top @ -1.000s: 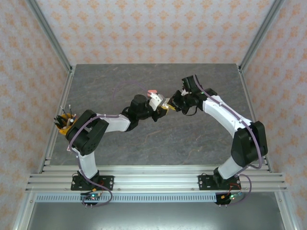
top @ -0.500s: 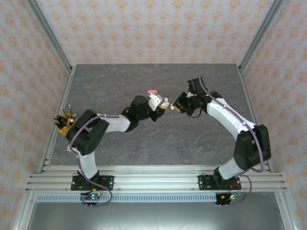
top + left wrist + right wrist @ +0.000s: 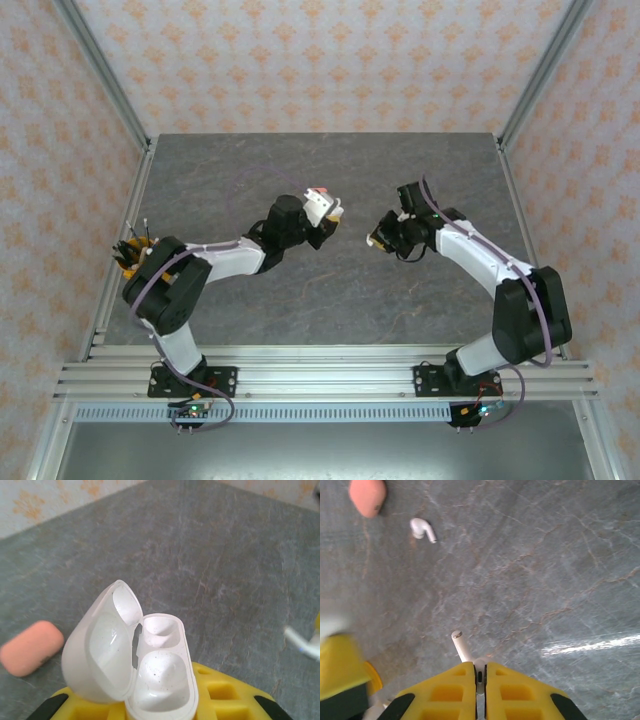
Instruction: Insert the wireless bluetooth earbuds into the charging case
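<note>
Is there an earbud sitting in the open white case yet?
No, in the left wrist view both sockets of the open white charging case are bare and empty.

Open case [image 3: 160, 680] above table [image 3: 330, 300]; shut case [image 3: 367, 497] on table, loose earbud [image 3: 422, 529] near it.

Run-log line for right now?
left gripper: shut on white case, lid open, wells empty | right gripper: shut on white earbud | table: loose earbud, coral case
</note>
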